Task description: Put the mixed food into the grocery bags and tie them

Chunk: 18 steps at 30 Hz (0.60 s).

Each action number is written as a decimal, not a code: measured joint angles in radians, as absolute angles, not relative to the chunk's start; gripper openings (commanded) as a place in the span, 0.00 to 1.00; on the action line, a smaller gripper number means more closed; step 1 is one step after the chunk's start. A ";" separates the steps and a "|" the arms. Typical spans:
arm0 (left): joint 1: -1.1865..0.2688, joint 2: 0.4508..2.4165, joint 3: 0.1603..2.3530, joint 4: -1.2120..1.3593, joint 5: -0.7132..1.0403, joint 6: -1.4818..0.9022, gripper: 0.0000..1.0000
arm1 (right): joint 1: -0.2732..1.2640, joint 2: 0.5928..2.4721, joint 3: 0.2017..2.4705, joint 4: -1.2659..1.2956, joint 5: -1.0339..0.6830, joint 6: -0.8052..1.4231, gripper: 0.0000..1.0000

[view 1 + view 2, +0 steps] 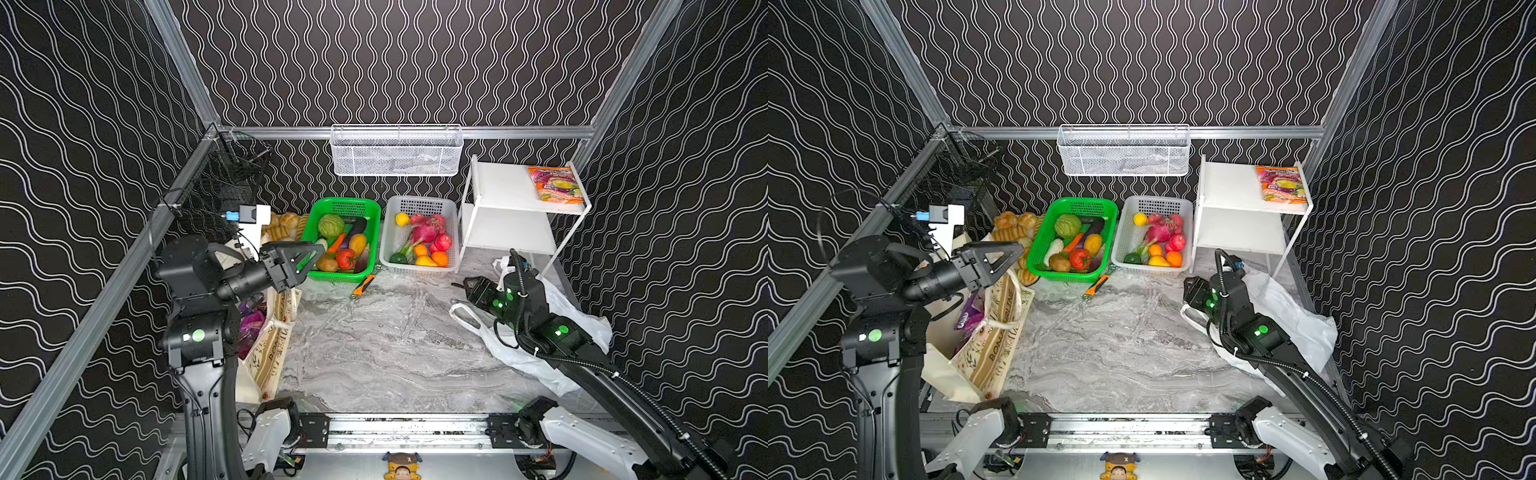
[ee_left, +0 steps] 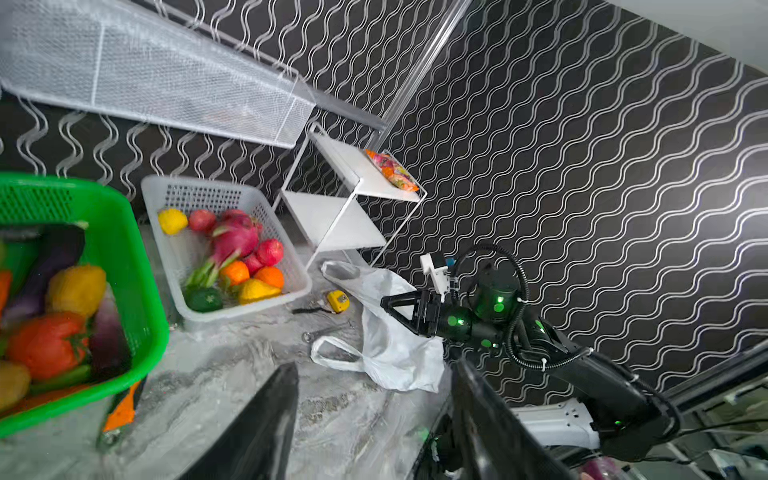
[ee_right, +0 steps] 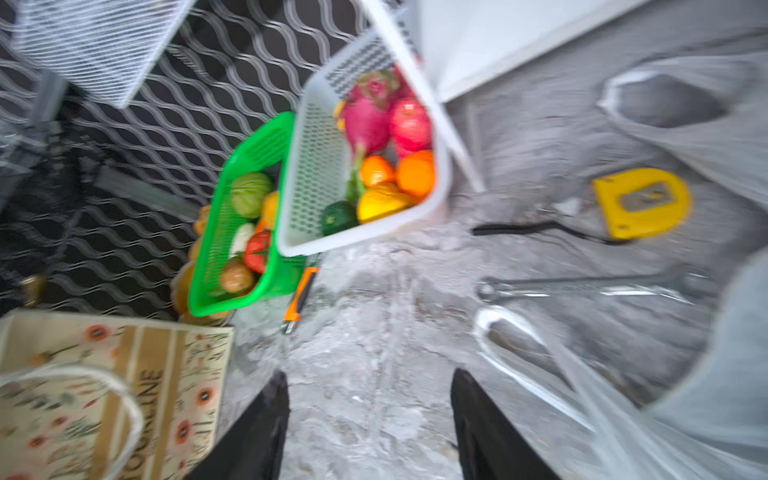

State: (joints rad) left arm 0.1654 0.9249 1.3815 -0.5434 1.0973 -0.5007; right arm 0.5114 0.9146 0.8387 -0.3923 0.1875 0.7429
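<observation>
Canvas tote [image 1: 992,345] upright at lower left, likely for easy filling; plastic bag [image 1: 1296,328] slumped right; left claw [image 2: 374,370] and right claw [image 3: 370,376] wide, empty.

1. The cream canvas tote [image 1: 994,353], printed on its side panel, is stood upright and open at the near left.
2. Purple snack packets [image 1: 967,316] are seen inside the tote.
3. The thin white plastic carrier bag [image 1: 582,328] is laid crumpled on the table [image 1: 395,353] at the right.
4. The green cabbage [image 1: 331,225], red tomato [image 1: 345,259], brown potato [image 1: 326,262] and yellow-orange vegetable [image 1: 358,244] are kept in the green basket [image 1: 348,201], far and centre.
</observation>
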 measured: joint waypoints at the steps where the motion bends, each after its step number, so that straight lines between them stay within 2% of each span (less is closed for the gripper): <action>1: 0.137 0.936 1.384 -0.579 1.079 -0.484 0.61 | 0.502 0.909 0.833 -0.408 0.198 0.743 0.75; 4: 0.039 0.981 1.402 -0.680 0.987 -0.419 0.62 | 0.480 0.902 0.823 -0.457 0.225 0.739 0.78; 8: -0.073 1.073 1.401 -0.825 0.738 -0.332 0.63 | 0.456 0.902 0.823 -0.497 0.256 0.731 0.80; 11: -0.089 1.147 1.399 -0.925 0.523 -0.287 0.64 | 0.451 0.900 0.823 -0.519 0.278 0.720 0.80; 15: -0.094 1.215 1.398 -1.022 0.268 -0.253 0.64 | 0.444 0.894 0.823 -0.552 0.326 0.710 0.86; 18: -0.094 1.240 1.387 -1.069 0.100 -0.233 0.65 | 0.443 0.889 0.823 -0.583 0.377 0.696 0.86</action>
